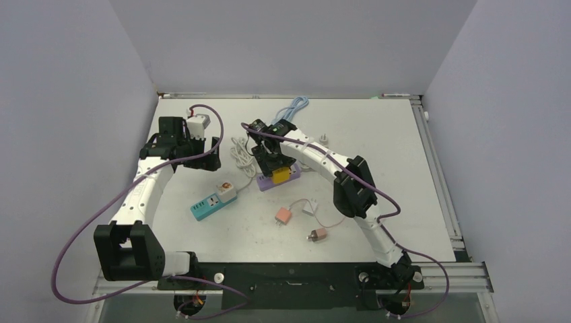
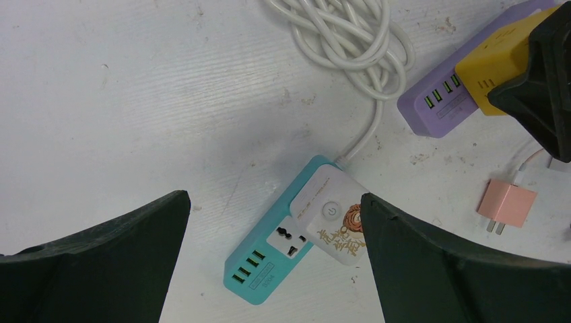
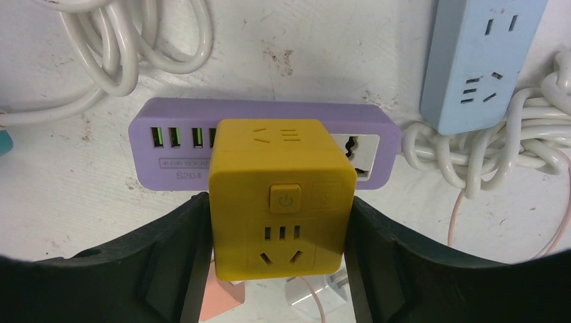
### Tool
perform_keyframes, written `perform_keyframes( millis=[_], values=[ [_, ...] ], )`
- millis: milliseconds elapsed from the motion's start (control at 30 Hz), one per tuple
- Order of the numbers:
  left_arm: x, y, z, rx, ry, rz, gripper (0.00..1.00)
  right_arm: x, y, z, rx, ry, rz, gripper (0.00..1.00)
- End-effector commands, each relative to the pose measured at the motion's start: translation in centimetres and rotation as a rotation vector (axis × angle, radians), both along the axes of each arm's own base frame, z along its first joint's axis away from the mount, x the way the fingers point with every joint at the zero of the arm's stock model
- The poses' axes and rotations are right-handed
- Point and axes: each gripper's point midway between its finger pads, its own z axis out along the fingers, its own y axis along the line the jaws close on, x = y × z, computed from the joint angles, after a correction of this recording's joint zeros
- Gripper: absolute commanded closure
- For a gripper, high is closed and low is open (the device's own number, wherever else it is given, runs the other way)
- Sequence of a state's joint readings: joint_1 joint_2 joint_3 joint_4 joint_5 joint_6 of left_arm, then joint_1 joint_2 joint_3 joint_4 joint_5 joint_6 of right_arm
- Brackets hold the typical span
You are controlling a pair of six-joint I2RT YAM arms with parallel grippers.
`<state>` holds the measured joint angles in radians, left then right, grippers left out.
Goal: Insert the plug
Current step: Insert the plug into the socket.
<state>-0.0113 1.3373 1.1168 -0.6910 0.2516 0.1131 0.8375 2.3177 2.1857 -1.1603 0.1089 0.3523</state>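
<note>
The yellow cube [image 3: 279,168] and purple strip [image 3: 269,110] look smooth matt plastic

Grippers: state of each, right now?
Left gripper: open, holding nothing.
Right gripper: closed on the yellow cube adapter.

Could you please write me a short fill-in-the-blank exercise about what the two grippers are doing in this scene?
1. The right gripper is closed on a ____ cube adapter.
2. In the right wrist view, the cube covers part of the ____ power strip.
3. The left gripper hangs ____ above the teal strip, holding nothing.

Missing words: yellow; purple; open.
</note>
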Motion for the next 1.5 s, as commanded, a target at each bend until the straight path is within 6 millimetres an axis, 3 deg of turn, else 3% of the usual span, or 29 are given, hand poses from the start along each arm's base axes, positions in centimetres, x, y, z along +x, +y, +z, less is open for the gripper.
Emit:
perform_keyframes(
  millis=[0, 700, 767, 833, 900, 1167, 1200, 1333, 1467],
  values=[
    [0.9, -0.3, 2.1, -0.024, -0.087, -0.008, 0.04, -1.1, -1.7, -2.9, -0.086, 0.058, -0.009, 0.95],
    [1.4, -0.1, 3.0, -0.014, -0.089, -0.002, 0.04, -4.5, -3.4, -8.7, -0.084, 0.117, -0.045, 0.95],
    [1.3, 0.0, 3.2, -0.013, -0.093, 0.001, 0.04, -4.5, -2.9, -8.5, -0.068, 0.126, -0.027, 0.87],
    [1.3, 0.0, 3.5, -0.010, -0.099, 0.004, 0.04, -3.9, -2.4, -7.5, -0.058, 0.113, -0.013, 0.69],
    [1.4, 1.0, 3.8, -0.003, -0.101, 0.031, 0.04, -3.1, -1.8, -5.9, -0.038, 0.089, -0.003, 0.60],
    [1.3, 1.4, 4.7, 0.008, -0.086, 0.024, 0.04, 0.4, 0.4, 3.3, 0.127, -0.054, 0.002, 0.02],
    [1.3, 1.5, 4.8, 0.012, -0.084, 0.024, 0.04, 0.7, 0.4, 4.4, 0.145, -0.069, -0.001, 0.09],
    [1.0, 1.8, 5.2, 0.026, -0.070, 0.022, 0.04, 2.3, -0.3, 8.4, 0.233, -0.128, -0.024, 0.10],
    [0.6, 2.0, 5.4, 0.039, -0.051, 0.015, 0.04, 6.3, -3.0, 10.6, 0.304, -0.206, -0.097, 0.10]
  ],
)
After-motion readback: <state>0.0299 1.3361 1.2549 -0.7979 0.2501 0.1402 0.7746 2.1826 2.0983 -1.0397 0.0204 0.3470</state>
